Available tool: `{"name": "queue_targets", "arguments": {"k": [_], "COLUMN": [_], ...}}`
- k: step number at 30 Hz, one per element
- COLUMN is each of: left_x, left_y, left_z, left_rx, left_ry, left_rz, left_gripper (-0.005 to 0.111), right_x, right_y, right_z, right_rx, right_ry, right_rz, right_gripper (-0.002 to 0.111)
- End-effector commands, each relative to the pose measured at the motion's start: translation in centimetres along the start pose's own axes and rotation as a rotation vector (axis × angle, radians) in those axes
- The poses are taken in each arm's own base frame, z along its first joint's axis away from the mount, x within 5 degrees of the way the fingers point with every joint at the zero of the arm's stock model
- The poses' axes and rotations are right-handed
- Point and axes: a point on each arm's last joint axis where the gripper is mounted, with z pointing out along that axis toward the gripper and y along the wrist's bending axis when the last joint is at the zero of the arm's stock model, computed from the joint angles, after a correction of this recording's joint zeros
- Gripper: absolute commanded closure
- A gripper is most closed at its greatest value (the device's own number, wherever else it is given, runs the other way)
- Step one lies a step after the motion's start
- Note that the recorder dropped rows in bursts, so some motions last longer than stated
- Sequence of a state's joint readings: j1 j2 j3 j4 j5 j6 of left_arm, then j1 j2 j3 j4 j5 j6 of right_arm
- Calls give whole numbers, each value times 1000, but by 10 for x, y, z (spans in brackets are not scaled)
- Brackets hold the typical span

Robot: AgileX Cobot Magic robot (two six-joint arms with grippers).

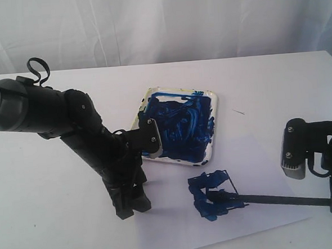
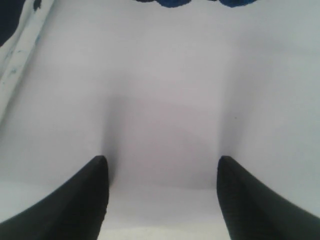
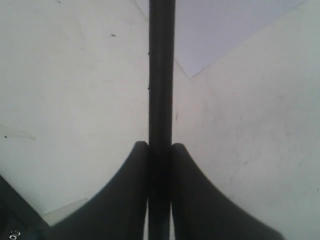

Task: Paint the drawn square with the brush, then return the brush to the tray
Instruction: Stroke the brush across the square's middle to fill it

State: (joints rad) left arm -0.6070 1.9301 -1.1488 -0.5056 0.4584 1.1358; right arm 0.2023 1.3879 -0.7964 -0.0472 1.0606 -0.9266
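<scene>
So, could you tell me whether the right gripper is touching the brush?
Touching. The right wrist view shows the right gripper with both fingers pressed against the brush handle, no gap.

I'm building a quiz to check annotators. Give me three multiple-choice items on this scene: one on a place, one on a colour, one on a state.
1. Where is the tip of the long thin black paintbrush? A raised in the air; B on the small dark-outlined drawn square; C hidden from view.
2. What colour smears the white square shallow tray? A dark blue; B red; C green.
3. The right gripper is: A open; B out of view; C shut on the brush.
Key: B, the bristles lie across the partly painted square; A, blue covers the tray floor; C, both fingers clamp the handle.
</scene>
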Motion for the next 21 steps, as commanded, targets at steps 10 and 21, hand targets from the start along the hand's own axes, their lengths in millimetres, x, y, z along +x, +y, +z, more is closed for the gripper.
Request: {"name": "queue_targets", "arguments": {"k": [10,21], "left_x": [13,13], "left_y": [-8,-8], "left_z": [14,14], "left_rx": [86,90], "left_ry": [80,81], "left_rz": [5,6], "left_gripper": [40,40], "right_x": [-8,-1], "right_y": [3,3], "right_z": [0,10], "right_rx": [-32,10], "right_ry": [-89,-39], "right_rz": [-73,-30], "right_gripper": [108,108]}}
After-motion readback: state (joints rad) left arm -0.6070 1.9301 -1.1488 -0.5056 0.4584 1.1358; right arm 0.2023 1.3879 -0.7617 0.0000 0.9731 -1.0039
